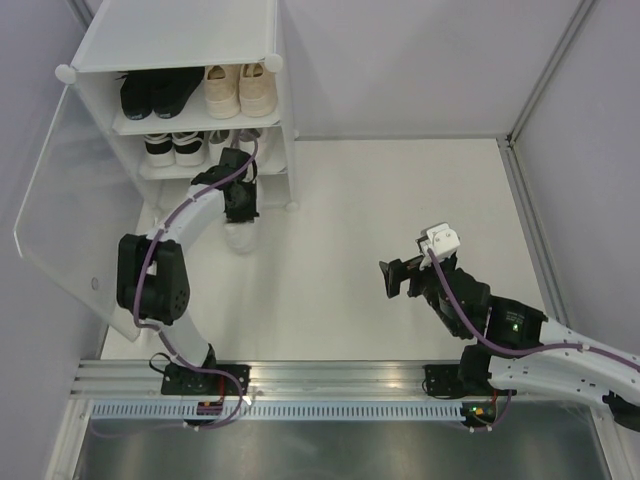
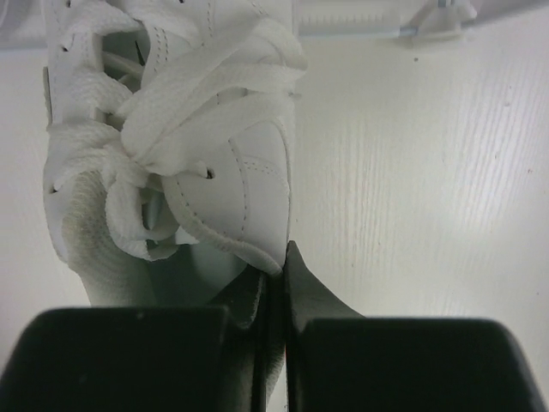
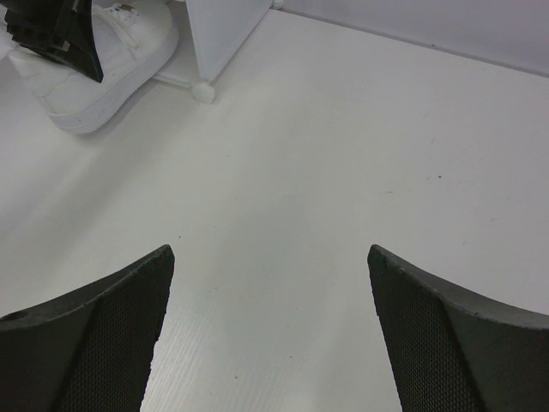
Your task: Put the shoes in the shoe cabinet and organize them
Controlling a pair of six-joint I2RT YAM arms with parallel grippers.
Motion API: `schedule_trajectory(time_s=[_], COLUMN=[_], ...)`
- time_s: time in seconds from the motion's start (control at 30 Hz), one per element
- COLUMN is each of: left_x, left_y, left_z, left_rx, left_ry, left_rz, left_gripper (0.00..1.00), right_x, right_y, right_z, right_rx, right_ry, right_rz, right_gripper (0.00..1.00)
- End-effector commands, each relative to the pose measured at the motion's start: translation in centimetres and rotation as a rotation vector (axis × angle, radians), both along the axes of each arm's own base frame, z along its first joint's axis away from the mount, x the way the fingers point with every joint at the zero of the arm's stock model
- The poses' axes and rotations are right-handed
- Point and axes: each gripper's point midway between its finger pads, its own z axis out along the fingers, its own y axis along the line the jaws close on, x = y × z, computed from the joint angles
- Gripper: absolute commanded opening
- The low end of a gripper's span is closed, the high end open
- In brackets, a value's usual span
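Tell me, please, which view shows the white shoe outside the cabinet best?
The left wrist view: the shoe fills it, laces clear, the left gripper pinching its collar. From above that gripper hides most of it; the right wrist shows it distant, partly covered.

White table (image 1: 400,260), matt finish. Shoe cabinet (image 1: 180,40) stands on its far left corner. One white sneaker (image 1: 240,238) is held by the left gripper just in front of the cabinet's front foot. Upper shelf (image 1: 200,125): black pair (image 1: 160,92) and beige pair (image 1: 240,88), side by side. Lower shelf (image 1: 170,170): black-and-white pair (image 1: 173,148) (more shoes to its right, partly hidden).
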Motion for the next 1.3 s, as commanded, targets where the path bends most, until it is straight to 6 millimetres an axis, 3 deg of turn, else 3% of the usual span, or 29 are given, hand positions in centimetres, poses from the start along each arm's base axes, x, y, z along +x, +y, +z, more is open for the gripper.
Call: schedule_trajectory(time_s=[0.0, 0.13, 0.3, 0.43, 0.53, 0.63, 0.67, 0.8, 0.83, 0.9, 0.93, 1.0, 1.13, 1.27], left_x=[5.8, 8.3, 10.4, 10.0, 8.7, 6.4, 5.0, 1.7, 0.4, -0.7, -1.0, -1.5, -1.8, -0.2], left_y=[0.0, 0.5, 1.3, 1.3, 0.9, 0.4, 0.5, 0.9, 1.2, 1.9, 2.3, 2.7, 3.2, 4.0], left_z=[4.2, 4.1, 4.0, 4.6, 6.4, 9.0, 10.3, 11.6, 10.0, 10.6, 9.2, 8.5, 4.2, 2.8], left_rx=[0.010, 0.036, 0.049, 0.026, -0.028, -0.100, -0.118, -0.174, -0.168, -0.163, -0.148, -0.147, -0.136, -0.098], left_ry=[-0.199, -0.234, -0.255, -0.270, -0.295, -0.337, -0.363, -0.434, -0.415, -0.472, -0.481, -0.507, -0.512, -0.563], left_rz=[-0.024, -0.026, 0.000, 0.023, 0.043, 0.068, 0.072, 0.118, 0.125, 0.137, 0.150, 0.162, 0.192, 0.222], left_gripper=[0.02, 0.03, 0.35, 0.55, 0.70, 0.78, 0.79, 0.82, 0.82, 0.84, 0.86, 0.88, 0.91, 0.89], right_x=[0.1, 0.1, 0.2, 0.3, 0.3, 0.3, 0.3, 0.3, 0.3, 0.2, 0.1, 0.0, -0.1, -0.2], right_y=[0.0, 0.0, -0.2, -0.2, 0.0, 0.0, 0.1, 0.3, 0.3, 0.4, 0.5, 0.6, 0.8, 0.6], right_z=[0.1, 0.0, -0.4, -0.6, -0.8, -0.9, -0.9, -0.7, -0.7, -0.7, -0.7, -0.6, -0.5, -0.4], right_rx=[0.018, 0.011, -0.002, -0.010, -0.021, -0.024, -0.022, -0.011, -0.013, -0.006, -0.003, 0.007, 0.021, 0.030], right_ry=[-0.003, 0.000, 0.006, 0.008, 0.012, 0.014, 0.014, 0.012, 0.011, 0.013, 0.013, 0.012, 0.010, 0.009], right_rz=[-0.008, -0.011, -0.021, -0.027, -0.024, -0.023, -0.020, -0.014, -0.012, -0.002, 0.003, 0.011, 0.026, 0.027], right_gripper=[0.98, 0.98, 0.98, 0.98, 0.98, 0.98, 0.98, 0.98, 0.98, 0.98, 0.98, 0.98, 0.98, 0.98])
